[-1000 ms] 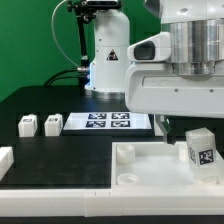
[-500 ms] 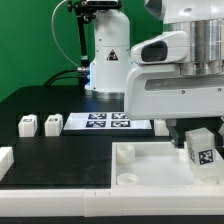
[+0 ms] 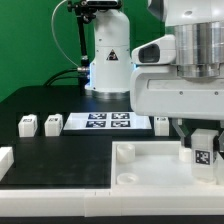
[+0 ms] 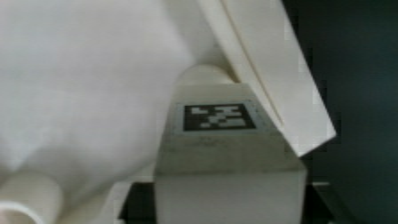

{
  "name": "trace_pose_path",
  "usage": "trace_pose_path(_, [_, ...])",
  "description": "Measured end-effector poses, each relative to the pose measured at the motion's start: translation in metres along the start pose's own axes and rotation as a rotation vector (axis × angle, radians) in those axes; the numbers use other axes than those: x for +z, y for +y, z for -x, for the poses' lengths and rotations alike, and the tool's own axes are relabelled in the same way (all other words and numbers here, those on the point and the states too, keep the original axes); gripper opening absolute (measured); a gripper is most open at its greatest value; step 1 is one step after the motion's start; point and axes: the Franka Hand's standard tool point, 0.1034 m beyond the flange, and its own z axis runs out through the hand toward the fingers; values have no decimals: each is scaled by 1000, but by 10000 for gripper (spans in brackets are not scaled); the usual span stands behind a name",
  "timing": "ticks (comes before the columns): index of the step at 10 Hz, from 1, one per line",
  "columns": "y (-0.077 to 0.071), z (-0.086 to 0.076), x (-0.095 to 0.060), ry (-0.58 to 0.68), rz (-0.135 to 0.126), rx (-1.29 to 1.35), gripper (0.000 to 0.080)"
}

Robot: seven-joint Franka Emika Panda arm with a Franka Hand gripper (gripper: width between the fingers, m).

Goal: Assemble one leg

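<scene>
My gripper [image 3: 203, 135] is shut on a white leg [image 3: 205, 146] with a black-and-white tag, held upright at the near right corner of the large white tray-like piece [image 3: 150, 168]. The leg's lower end sits at or in the corner socket; I cannot tell how deep. In the wrist view the tagged leg [image 4: 221, 150] fills the space between my dark fingers [image 4: 139, 200], with the tray's rim [image 4: 267, 70] running past it. Two more legs [image 3: 28, 124] [image 3: 51, 124] stand on the black table at the exterior view's left.
The marker board [image 3: 108, 122] lies behind the tray. Another leg [image 3: 161, 124] stands beside it, partly hidden by my arm. A white part [image 3: 5, 160] lies at the exterior view's left edge. The robot base [image 3: 108, 55] stands at the back.
My gripper has closed on the leg at the tray's near right corner socket. Everything else is unmoved.
</scene>
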Motion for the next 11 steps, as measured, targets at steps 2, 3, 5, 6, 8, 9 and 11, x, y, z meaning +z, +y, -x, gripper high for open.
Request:
trace_pose_path(2, [3,1,0,5,11,397,291])
trace_pose_path(3, [4,3,0,14,13,585,291])
trace_pose_path(5, [9,8,0,43,-39,880,292])
trace_pose_path(6, [9,8,0,49,-37,821,293])
trace_pose_path(8, [9,9,2,52,-29,720,479])
trace_pose_path(9, [7,10,3,52,-19,554,590])
trace_pose_path(11, [5,11,6,51,-12,260,637])
